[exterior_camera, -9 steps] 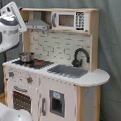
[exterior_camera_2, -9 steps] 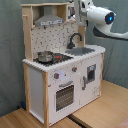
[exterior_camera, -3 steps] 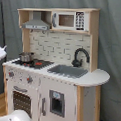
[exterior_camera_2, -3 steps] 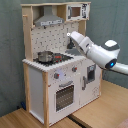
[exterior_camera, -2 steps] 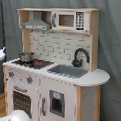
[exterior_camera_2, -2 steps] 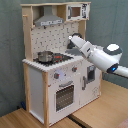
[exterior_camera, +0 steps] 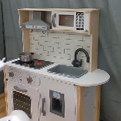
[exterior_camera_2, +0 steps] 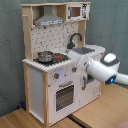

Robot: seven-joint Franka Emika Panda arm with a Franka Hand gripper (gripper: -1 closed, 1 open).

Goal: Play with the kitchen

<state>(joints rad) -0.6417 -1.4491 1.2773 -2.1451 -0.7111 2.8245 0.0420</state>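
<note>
The toy kitchen (exterior_camera: pixel 56 71) stood upright on a wooden floor (exterior_camera_2: pixel 30 119) before a grey curtain (exterior_camera: pixel 113 43), and it showed in both exterior views; its body was white with edges of light wood. On the cooktop (exterior_camera: pixel 39 64) sat a small steel pot (exterior_camera: pixel 26 57), at the first exterior view's left; in the second exterior view the pot (exterior_camera_2: pixel 45 56) was at the left part of the counter. Beside the cooktop lay the grey sink (exterior_camera: pixel 67 71), and behind the sink rose a black curved faucet (exterior_camera: pixel 80 55). Above the cooktop hung a grey hood (exterior_camera: pixel 36 26); next to it, in the upper shelf, was a microwave (exterior_camera: pixel 68 20). Red knobs (exterior_camera_2: pixel 56 76) were on the front panel, above the oven door (exterior_camera_2: pixel 64 95), which was closed. In the second exterior view the robot arm (exterior_camera_2: pixel 100 67) reached from the second exterior view's right across the front of the counter, near the edge by the cooktop; the far end of the arm pointed toward the kitchen. The gripper itself I could not make out there, so I cannot tell how its state was or whether it held something. In the first exterior view only a white piece (exterior_camera: pixel 0 64) of the robot appeared at the first exterior view's left edge, just beside the cooktop corner.
</note>
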